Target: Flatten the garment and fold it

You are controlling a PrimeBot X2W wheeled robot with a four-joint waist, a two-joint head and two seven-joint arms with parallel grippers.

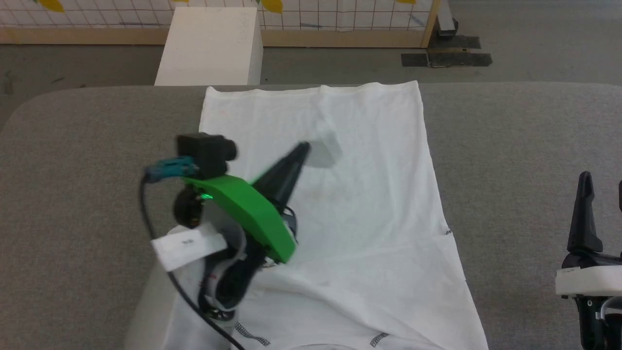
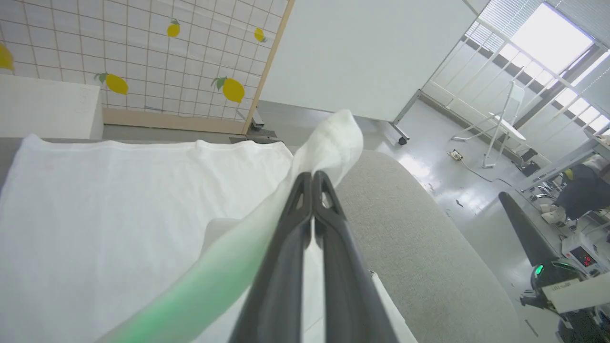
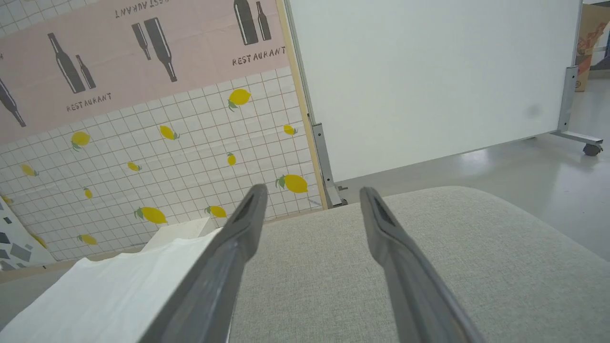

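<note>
Leftward, the left gripper [image 1: 302, 149] hangs over the middle of the table [image 1: 73, 194], fingers pressed together on a raised flap of the garment [image 1: 369, 204] — which lies spread, its long axis running near edge to far edge. Toward the right edge, the right gripper [image 1: 602, 199] stands spread, well apart from the cloth.

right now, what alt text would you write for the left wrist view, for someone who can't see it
The shut left tool pinches a raised fold of the white garment above the grey padded table. Behind are a white box and a lemon-patterned tiled wall.
</note>
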